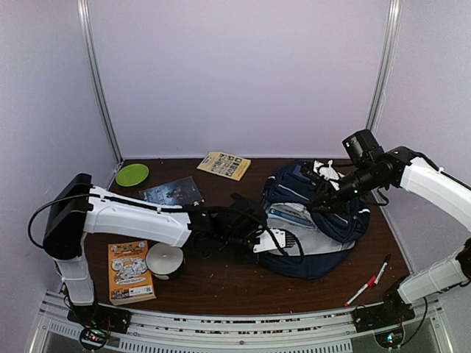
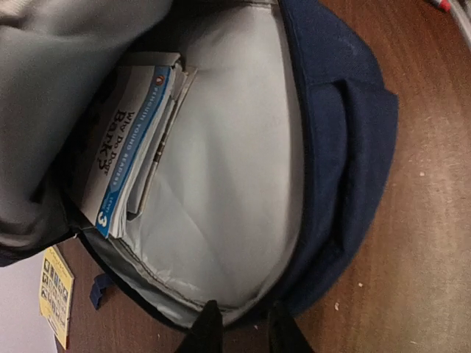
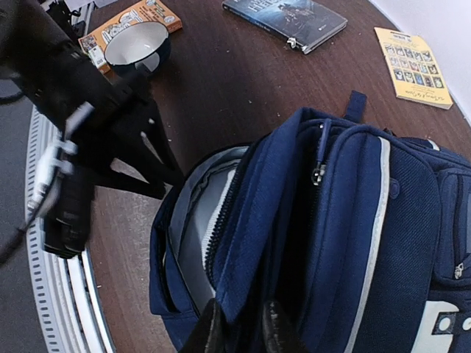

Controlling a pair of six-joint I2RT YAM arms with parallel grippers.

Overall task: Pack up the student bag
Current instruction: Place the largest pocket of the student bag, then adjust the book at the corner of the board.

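The student bag (image 1: 316, 224) is a navy-blue backpack lying at the middle right of the table with its main compartment open. My right gripper (image 3: 241, 329) is opening at the blue fabric of the bag's upper flap (image 3: 265, 243). My left gripper (image 2: 241, 329) is open and empty, its tips at the rim of the opening. In the left wrist view the grey lining (image 2: 235, 169) shows, and a white and blue book (image 2: 129, 158) lies inside against the left wall. My left arm (image 3: 81, 125) shows in the right wrist view, in front of the opening.
On the table are a green plate (image 1: 132, 174), a yellow booklet (image 1: 224, 165), a dark book (image 1: 171, 193), an orange book (image 1: 130, 271), a bowl (image 1: 164, 259), and a red marker (image 1: 360, 292) with a pen (image 1: 383, 271) at the front right.
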